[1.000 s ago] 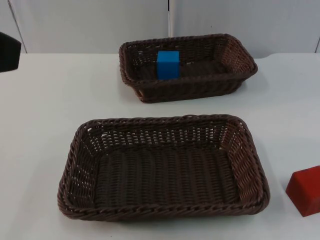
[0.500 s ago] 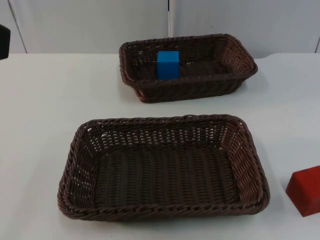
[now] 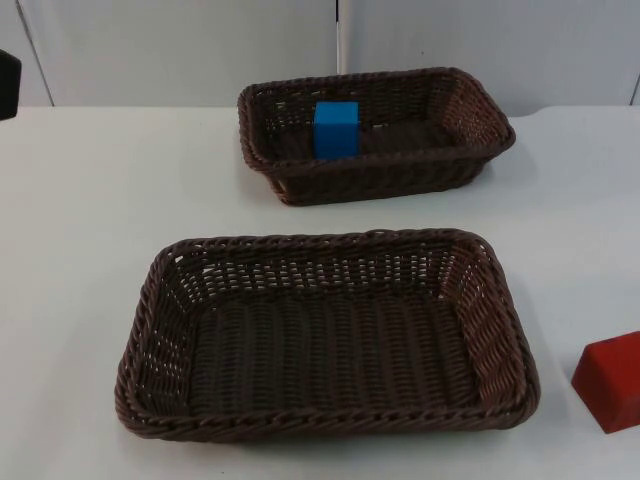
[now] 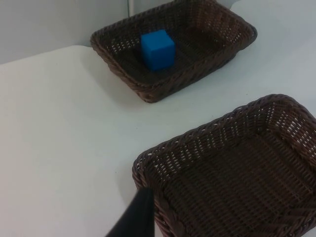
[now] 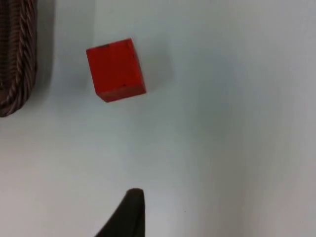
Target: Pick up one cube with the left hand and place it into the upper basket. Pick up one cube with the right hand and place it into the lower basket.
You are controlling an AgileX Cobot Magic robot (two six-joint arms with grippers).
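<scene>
White table (image 3: 90, 220), grey wall behind. Nearest, the red cube (image 3: 610, 382) sits on the table beside the empty lower basket (image 3: 325, 428), so the right half is left. Farther back, the blue cube (image 3: 336, 128) rests inside the upper basket (image 3: 380, 180): left half done. Whether either arm's fingers are spread, I cannot tell.

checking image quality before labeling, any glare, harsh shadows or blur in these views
Top view: even light, no glare, soft shadows beside the lower basket and red cube. Left wrist view: the blue cube is crisp, the black fingertip soft. Right wrist view: slightly soft, with a faint shadow beside the red cube.
</scene>
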